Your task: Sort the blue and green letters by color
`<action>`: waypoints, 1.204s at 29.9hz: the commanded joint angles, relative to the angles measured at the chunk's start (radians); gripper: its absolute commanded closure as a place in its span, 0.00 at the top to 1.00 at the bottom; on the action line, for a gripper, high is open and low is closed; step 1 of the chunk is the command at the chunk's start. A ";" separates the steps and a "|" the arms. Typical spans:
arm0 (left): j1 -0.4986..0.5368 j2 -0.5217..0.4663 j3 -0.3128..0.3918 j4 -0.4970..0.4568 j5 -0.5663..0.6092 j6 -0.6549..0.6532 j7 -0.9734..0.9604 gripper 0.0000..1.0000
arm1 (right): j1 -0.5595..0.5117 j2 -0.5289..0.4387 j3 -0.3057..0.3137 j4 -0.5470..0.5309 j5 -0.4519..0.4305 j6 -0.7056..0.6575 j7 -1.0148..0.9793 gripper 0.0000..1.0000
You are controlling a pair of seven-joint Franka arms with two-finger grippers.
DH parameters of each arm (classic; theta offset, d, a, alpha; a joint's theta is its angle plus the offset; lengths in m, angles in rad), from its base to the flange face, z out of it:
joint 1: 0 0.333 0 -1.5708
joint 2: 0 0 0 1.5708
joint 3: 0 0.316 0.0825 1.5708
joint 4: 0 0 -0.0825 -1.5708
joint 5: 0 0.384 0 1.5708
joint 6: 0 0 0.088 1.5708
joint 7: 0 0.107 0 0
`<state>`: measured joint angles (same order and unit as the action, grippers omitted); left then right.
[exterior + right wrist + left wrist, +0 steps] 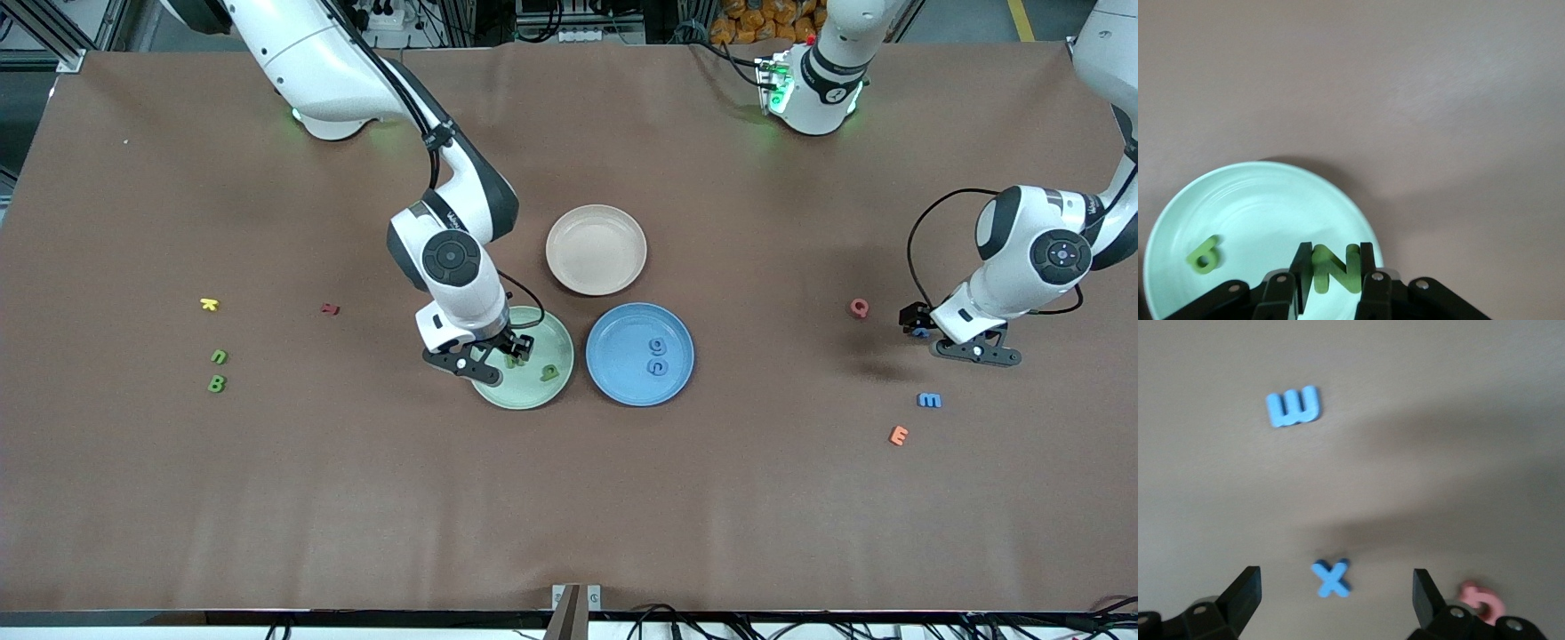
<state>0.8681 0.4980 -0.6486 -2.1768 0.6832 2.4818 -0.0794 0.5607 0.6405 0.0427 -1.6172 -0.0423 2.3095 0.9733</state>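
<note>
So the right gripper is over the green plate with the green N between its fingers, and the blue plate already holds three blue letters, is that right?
Not quite: the blue plate holds two blue letters, as the front view shows. The rest stands: the right gripper is over the green plate with the green N between its fingers.

The front view looks down on the whole tabletop (569, 498) from high up, facing the arms. Each wrist view looks closely down: the left shares the blue m (1293, 406), the right the green plate (1258, 200).
</note>
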 commanded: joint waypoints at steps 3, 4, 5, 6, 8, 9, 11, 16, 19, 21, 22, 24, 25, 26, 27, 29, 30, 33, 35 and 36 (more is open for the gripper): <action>0.011 0.013 -0.013 -0.020 0.024 0.012 -0.065 1.00 | -0.034 0.008 -0.003 0.025 -0.036 -0.015 -0.042 1.00; 0.012 0.011 -0.013 -0.021 0.024 0.014 -0.065 1.00 | -0.047 0.007 -0.003 0.025 -0.036 -0.016 -0.056 1.00; 0.012 0.011 -0.011 -0.021 0.024 0.014 -0.065 1.00 | -0.060 0.007 -0.001 0.023 -0.036 -0.018 -0.071 1.00; 0.012 0.013 -0.011 -0.023 0.024 0.014 -0.065 1.00 | -0.074 0.007 -0.001 0.023 -0.036 -0.018 -0.087 1.00; 0.012 0.011 -0.011 -0.026 0.024 0.014 -0.066 1.00 | -0.096 0.007 0.002 0.022 -0.036 -0.018 -0.119 1.00; 0.012 0.013 -0.011 -0.026 0.024 0.014 -0.068 1.00 | -0.105 0.007 0.003 0.020 -0.036 -0.021 -0.134 1.00; 0.012 0.013 -0.009 -0.028 0.024 0.014 -0.068 1.00 | -0.133 0.007 0.006 0.019 -0.036 -0.021 -0.177 1.00; 0.032 0.013 -0.006 -0.038 0.026 0.016 -0.068 1.00 | -0.226 0.005 0.006 0.014 -0.036 -0.021 -0.269 1.00; 0.034 0.013 -0.006 -0.041 0.026 0.017 -0.068 1.00 | -0.292 0.005 0.009 0.005 -0.036 -0.021 -0.323 1.00; 0.034 0.013 -0.006 -0.043 0.026 0.017 -0.068 1.00 | -0.333 0.005 0.020 0.000 -0.036 -0.021 -0.370 1.00; 0.034 0.014 -0.006 -0.043 0.024 0.017 -0.068 1.00 | -0.356 0.005 0.025 -0.001 -0.036 -0.021 -0.399 1.00; 0.038 0.016 -0.005 -0.043 0.024 0.017 -0.068 1.00 | -0.395 0.005 0.028 -0.003 -0.036 -0.021 -0.445 1.00; 0.045 0.017 -0.005 -0.043 0.026 0.019 -0.068 1.00 | -0.409 0.005 0.028 -0.006 -0.036 -0.021 -0.464 1.00; 0.054 0.023 -0.005 -0.043 0.026 0.017 -0.068 1.00 | -0.423 0.005 0.028 -0.009 -0.036 -0.019 -0.479 1.00; 0.060 0.030 -0.006 -0.043 0.026 0.017 -0.068 1.00 | -0.435 0.004 0.028 -0.012 -0.037 -0.021 -0.493 1.00; 0.061 0.033 -0.006 -0.043 0.026 0.019 -0.068 1.00 | -0.462 0.002 0.028 -0.013 -0.039 -0.019 -0.527 1.00; 0.061 0.034 -0.006 -0.043 0.026 0.019 -0.068 1.00 | -0.475 0.002 0.028 -0.016 -0.041 -0.019 -0.544 1.00; 0.061 0.034 -0.006 -0.043 0.026 0.019 -0.068 1.00 | -0.518 0.002 0.028 -0.030 -0.067 -0.019 -0.603 1.00; 0.061 0.036 -0.006 -0.043 0.026 0.019 -0.068 1.00 | -0.547 -0.004 0.029 -0.044 -0.097 -0.019 -0.640 1.00; 0.061 0.034 -0.006 -0.043 0.024 0.019 -0.068 1.00 | -0.562 -0.008 0.029 -0.056 -0.116 -0.018 -0.657 1.00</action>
<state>0.9176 0.5328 -0.6463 -2.2090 0.6832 2.4820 -0.1224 0.0710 0.6441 0.0471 -1.6366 -0.0911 2.2903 0.3914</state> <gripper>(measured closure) 0.000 0.000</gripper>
